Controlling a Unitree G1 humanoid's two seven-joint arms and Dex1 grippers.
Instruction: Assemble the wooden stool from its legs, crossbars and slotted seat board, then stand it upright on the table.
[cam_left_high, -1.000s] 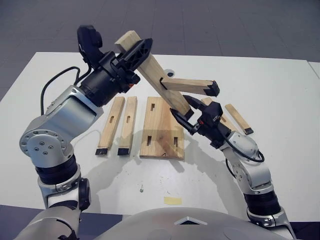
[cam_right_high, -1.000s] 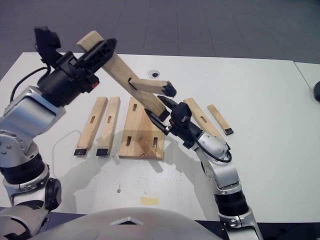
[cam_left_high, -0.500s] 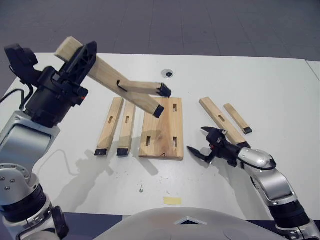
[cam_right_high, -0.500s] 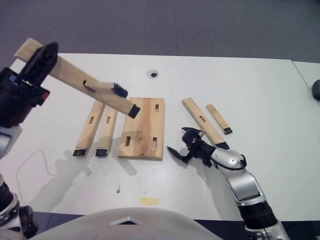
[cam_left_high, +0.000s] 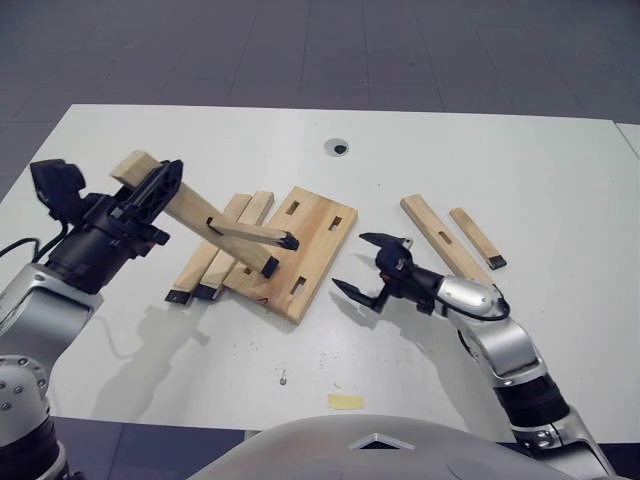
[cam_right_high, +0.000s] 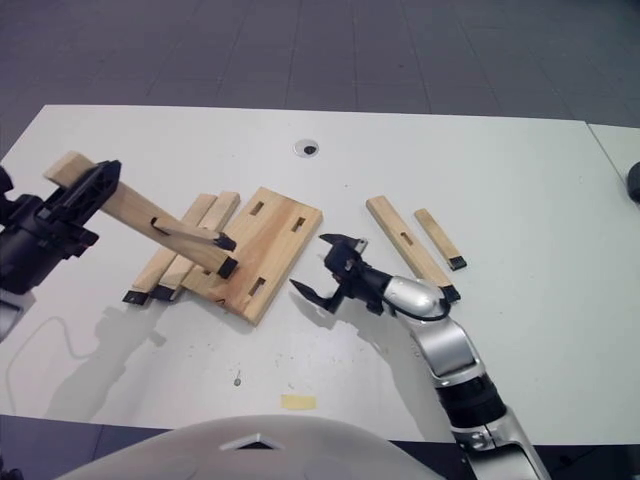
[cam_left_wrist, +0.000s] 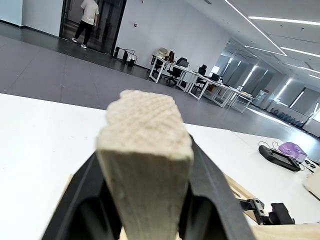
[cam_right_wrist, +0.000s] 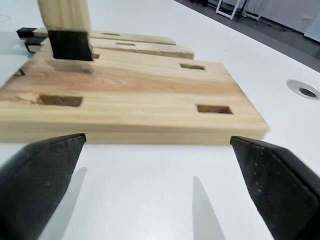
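My left gripper (cam_left_high: 160, 190) is shut on the upper end of a wooden leg (cam_left_high: 190, 212) that has a crossbar (cam_left_high: 250, 233) plugged into it. The leg slopes down to the right, and its black-capped foot (cam_right_wrist: 70, 44) hangs just above the slotted seat board (cam_left_high: 322, 240). The board lies flat and askew at mid-table. Two more slotted legs (cam_left_high: 198, 272) lie at its left edge, partly under the held piece. My right gripper (cam_left_high: 350, 262) is open just off the board's right edge, low over the table. In the left wrist view the leg's end (cam_left_wrist: 145, 150) sits between the fingers.
Another slotted leg (cam_left_high: 438, 235) and a short crossbar (cam_left_high: 477, 237) lie to the right of my right gripper. A cable hole (cam_left_high: 340, 148) is at the back. A yellow tape scrap (cam_left_high: 346, 401) and a small screw (cam_left_high: 284, 378) lie near the front edge.
My left arm swung the leg-and-crossbar piece left and down until its foot was over the board. The board and the two legs beside it have turned askew. My right gripper dropped away, then moved to the board's edge.
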